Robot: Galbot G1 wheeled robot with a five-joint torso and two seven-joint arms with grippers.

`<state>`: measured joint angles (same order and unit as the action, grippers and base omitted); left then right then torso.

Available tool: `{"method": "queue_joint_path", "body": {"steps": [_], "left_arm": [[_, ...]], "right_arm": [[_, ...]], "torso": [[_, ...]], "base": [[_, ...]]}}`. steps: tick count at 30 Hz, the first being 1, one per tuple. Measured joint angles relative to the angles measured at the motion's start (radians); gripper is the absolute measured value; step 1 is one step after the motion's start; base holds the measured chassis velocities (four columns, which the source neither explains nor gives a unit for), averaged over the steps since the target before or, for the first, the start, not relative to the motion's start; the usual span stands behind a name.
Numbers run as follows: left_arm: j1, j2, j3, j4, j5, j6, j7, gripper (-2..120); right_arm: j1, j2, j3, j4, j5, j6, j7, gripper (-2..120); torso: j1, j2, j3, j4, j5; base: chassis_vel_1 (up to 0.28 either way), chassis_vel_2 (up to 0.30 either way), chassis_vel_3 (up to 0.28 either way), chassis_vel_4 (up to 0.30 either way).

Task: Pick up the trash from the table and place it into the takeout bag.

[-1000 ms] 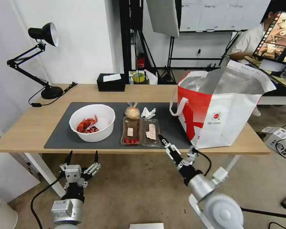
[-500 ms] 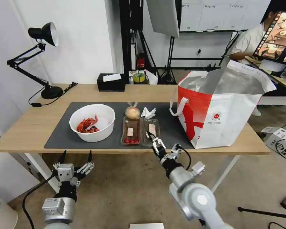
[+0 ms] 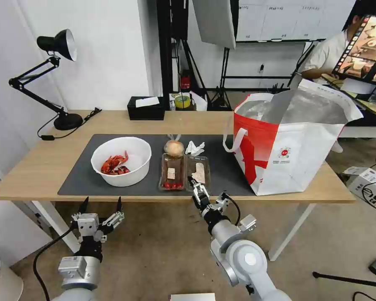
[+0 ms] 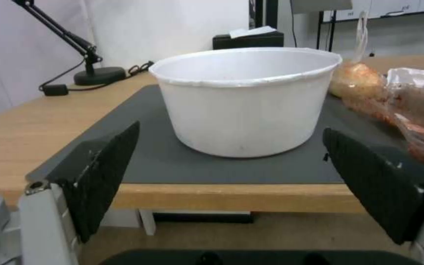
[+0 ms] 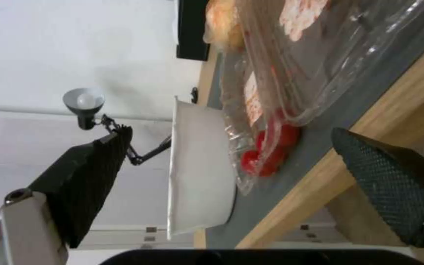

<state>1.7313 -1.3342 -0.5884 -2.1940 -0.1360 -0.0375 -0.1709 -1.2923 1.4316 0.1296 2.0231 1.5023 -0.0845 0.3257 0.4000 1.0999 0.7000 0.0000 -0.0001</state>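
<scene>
Right end effector [image 3: 194, 184] is at the front edge of the table [image 3: 37, 171], fingers spread, nothing in them, turned on its side right by the two clear plastic trays [image 3: 184, 172] on the grey mat [image 3: 81, 177]. Left end effector [image 3: 101, 204] is held in front of the table edge, a little above table height, fingers wide apart too, facing the white bowl of crayfish shells [image 3: 121, 161]. Bagged bun [image 3: 174, 147] and crumpled tissue [image 3: 194, 148] sit just behind the trays. The red-and-white takeout bag [image 3: 288, 146] stands open at the mat's right end.
</scene>
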Motion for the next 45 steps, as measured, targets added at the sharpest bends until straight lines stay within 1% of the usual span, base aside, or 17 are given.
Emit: {"method": "queue_joint_path", "body": {"steps": [23,45], "left_arm": [[0.023,-0.001,-0.006,-0.018,-0.001,-0.004,-0.001,100],[0.006,-0.002,-0.004,0.016,-0.006,-0.007,-0.001,100]], "right_arm": [[0.004,0.06,0.013,-0.021,0.03,0.008,0.009,100],[0.046,0.089,0.031,-0.073,0.038,0.018,0.021,100]], "torso": [[0.0,0.0,0.0,0.0,0.0001],[0.0,0.0,0.0,0.0,0.0001]], "base": [[0.0,0.0,0.0,0.0],[0.0,0.0,0.0,0.0]]}}
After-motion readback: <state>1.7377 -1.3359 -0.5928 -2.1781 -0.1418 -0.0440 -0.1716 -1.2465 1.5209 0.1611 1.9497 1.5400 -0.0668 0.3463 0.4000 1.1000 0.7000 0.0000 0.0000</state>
